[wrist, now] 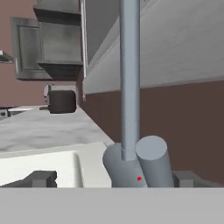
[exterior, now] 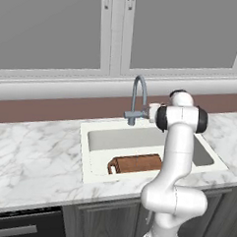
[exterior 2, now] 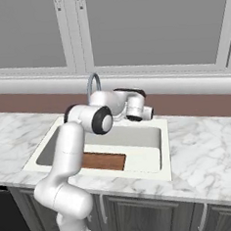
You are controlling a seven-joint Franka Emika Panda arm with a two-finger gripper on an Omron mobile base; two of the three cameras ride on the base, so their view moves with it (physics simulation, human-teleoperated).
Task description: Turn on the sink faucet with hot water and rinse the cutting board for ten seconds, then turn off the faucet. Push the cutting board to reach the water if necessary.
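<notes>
The sink faucet (exterior: 137,99) stands at the back rim of the sink (exterior: 89,143), its arched spout curving forward over the basin and its short lever sticking out to the side at the base. In the hand view the faucet's upright stem (wrist: 129,78) rises through the middle of the picture, with the thick lever stub leaning just beside it at the foot. The gripper (wrist: 114,178) sits right at that base, one dark fingertip (wrist: 41,178) out on one side and the other on the far side of the lever, so the jaws are spread wide around the faucet's foot; whether either tip touches the metal cannot be told. In the left base view the hand is pressed close against the faucet's lower part from the right. The cutting board (exterior: 136,164) lies flat in the front of the basin, against the near wall, its handle loop toward the left. The marble counter (exterior: 34,160) runs to both sides of the sink, with a brown backsplash (exterior: 52,109) and grey windows (exterior: 51,28) behind.
</notes>
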